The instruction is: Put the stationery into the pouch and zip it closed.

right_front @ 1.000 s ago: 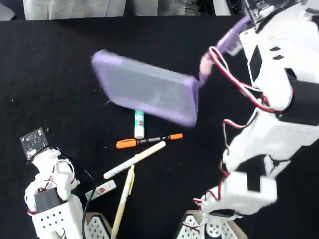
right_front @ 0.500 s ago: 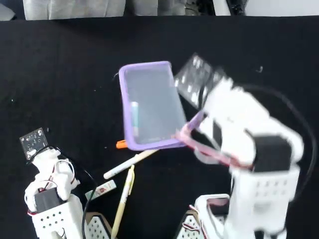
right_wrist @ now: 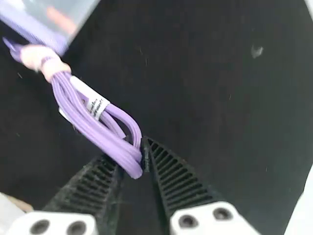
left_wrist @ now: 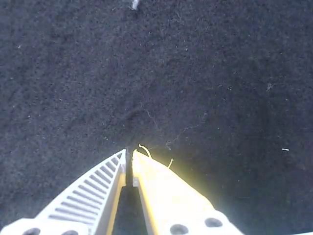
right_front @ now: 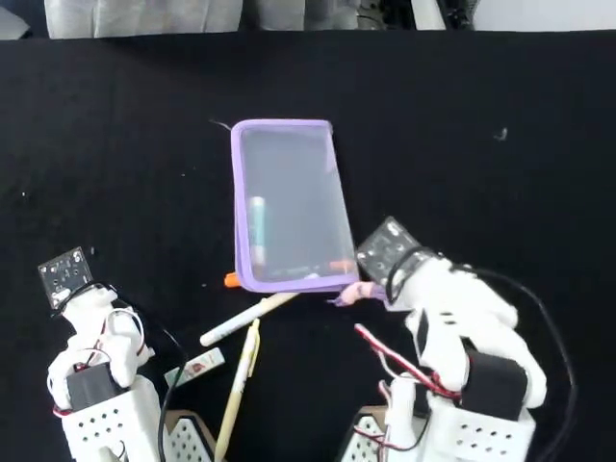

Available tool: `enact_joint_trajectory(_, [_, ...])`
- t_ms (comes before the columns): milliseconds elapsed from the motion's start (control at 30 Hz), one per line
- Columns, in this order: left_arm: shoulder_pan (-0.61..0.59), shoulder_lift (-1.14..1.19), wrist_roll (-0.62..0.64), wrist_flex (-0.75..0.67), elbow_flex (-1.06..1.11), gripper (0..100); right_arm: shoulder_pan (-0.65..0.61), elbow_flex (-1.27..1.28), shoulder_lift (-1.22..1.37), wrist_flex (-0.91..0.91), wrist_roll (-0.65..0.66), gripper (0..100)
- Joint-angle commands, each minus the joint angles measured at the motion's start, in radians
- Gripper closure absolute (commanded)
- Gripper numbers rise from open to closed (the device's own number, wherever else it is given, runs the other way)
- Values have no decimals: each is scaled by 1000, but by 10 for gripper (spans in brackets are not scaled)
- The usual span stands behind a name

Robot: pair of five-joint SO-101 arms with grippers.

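Our right hand [right_wrist: 142, 157] was clamped on the pouch's purple strap [right_wrist: 93, 122]. Our left hand [left_wrist: 130, 159] sat closed and empty, near left. The pouch [right_front: 289, 202] lay flat on the counter [right_front: 115, 144], with the glue stick [right_front: 257, 226] and orange marker [right_front: 231, 280] showing through it. We judged we were still placing the pouch, and next it needed opening. A second earlier it had hung in the air, farther off.

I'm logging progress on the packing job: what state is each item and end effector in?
right end effector: shut on strap.
left end effector: shut, empty.
strap: pinched at its loop end.
pouch: lying flat on the table; zip state unclear.
white pen: loose on table, outside pouch.
yellow pen: loose on table, outside pouch.
orange marker: mostly covered by pouch, one end showing.
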Motion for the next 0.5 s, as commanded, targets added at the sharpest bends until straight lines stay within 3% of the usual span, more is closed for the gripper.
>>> enact_joint_trajectory(0, [-4,-6,6,5,12,970,163,120,-61,-84,92,951])
enact_joint_trajectory(233, [-4,-6,6,5,12,970,210,268,-137,-126,262,730])
enact_joint_trajectory(367, [-4,-6,6,5,12,970,201,208,-173,-84,265,679])
enact_joint_trajectory(467, [-4,-6,6,5,12,970,109,116,-177,31,267,680])
